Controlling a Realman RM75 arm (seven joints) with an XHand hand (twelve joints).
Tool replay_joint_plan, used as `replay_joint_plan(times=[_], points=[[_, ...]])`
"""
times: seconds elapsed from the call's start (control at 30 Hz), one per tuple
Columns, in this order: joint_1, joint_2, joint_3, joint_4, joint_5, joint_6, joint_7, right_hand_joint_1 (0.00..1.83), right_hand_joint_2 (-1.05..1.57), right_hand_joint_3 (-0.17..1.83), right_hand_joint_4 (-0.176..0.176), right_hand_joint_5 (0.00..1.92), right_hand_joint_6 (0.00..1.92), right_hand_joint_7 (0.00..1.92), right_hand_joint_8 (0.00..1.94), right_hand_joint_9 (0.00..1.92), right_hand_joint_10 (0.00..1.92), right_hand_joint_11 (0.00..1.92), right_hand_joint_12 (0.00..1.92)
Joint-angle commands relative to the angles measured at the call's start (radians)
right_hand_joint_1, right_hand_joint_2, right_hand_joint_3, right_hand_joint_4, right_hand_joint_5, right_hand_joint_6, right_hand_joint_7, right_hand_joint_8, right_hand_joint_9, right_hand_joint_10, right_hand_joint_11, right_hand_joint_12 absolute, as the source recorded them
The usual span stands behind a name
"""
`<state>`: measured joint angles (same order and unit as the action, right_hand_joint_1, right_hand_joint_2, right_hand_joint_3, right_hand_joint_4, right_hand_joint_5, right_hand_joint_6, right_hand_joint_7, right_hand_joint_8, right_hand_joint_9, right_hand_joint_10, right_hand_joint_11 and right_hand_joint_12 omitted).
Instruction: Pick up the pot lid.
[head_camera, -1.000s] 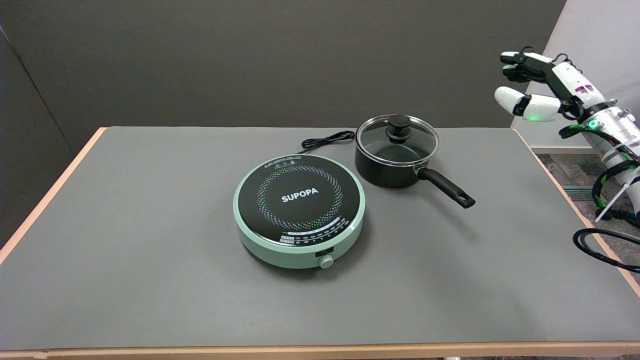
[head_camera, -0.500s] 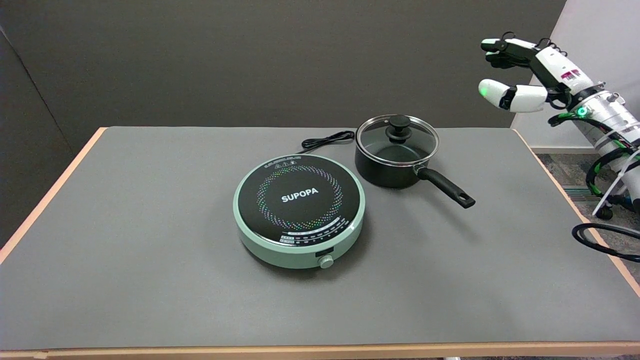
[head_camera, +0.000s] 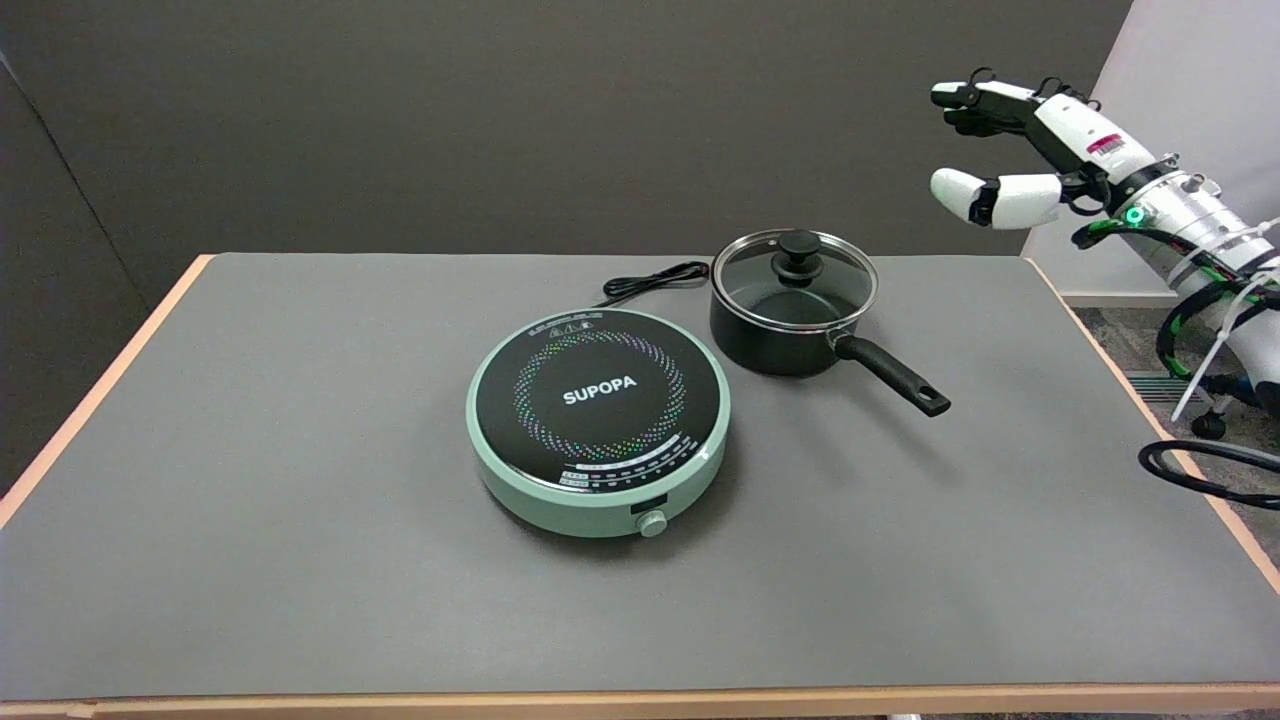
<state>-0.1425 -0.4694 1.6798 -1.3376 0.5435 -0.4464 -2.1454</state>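
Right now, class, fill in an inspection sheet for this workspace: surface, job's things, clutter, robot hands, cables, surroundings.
Surface: grey table with light wood edging.
Job's things: glass pot lid with black knob sits on the black pot, whose handle points toward the near right.
Clutter: green round cooktop beside the pot, apart from it.
Robot hands: right robot hand in the air, right of the pot, fingers apart, holding nothing.
Cables: black cord coiled behind the cooktop; black cable loops off the table's right edge.
Surroundings: dark wall behind.

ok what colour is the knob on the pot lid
Black; the knob shows best in the head view.
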Motion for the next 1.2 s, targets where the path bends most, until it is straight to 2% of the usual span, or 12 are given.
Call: replay_joint_plan(times=[0.03,0.13,0.2,0.43,0.63,0.9,1.07,1.2], points=[[0.419,0.021,-0.385,0.020,-0.033,0.228,-0.002,0.57,0.56,0.88,0.076,0.35,0.17,0.47,0.18,0.49,0.26,0.34,0.62],[0.659,0.001,-0.622,0.079,-0.033,0.244,-0.003,0.57,0.56,0.88,0.075,0.35,0.17,0.47,0.18,0.49,0.26,0.34,0.63],[0.740,-0.006,-0.700,0.097,-0.033,0.244,-0.003,0.57,0.56,0.88,0.075,0.35,0.17,0.47,0.18,0.49,0.26,0.34,0.64],[0.766,-0.008,-0.723,0.075,-0.081,0.282,-0.003,0.57,0.56,0.88,0.073,0.35,0.17,0.47,0.18,0.50,0.27,0.34,0.65],[0.787,-0.011,-0.738,0.034,-0.214,0.350,0.006,0.57,0.56,0.88,0.079,0.36,0.17,0.49,0.18,0.51,0.27,0.35,0.66],[0.927,-0.022,-0.890,0.053,-0.376,0.427,0.006,0.57,0.54,0.89,0.090,0.36,0.17,0.48,0.18,0.51,0.27,0.36,0.65],[1.014,-0.030,-1.018,0.066,-0.378,0.419,0.006,0.58,0.53,0.90,0.092,0.35,0.17,0.46,0.18,0.50,0.27,0.36,0.64],[1.034,-0.033,-1.054,0.066,-0.378,0.419,0.006,0.57,0.53,0.90,0.093,0.35,0.17,0.46,0.18,0.50,0.27,0.36,0.63]])
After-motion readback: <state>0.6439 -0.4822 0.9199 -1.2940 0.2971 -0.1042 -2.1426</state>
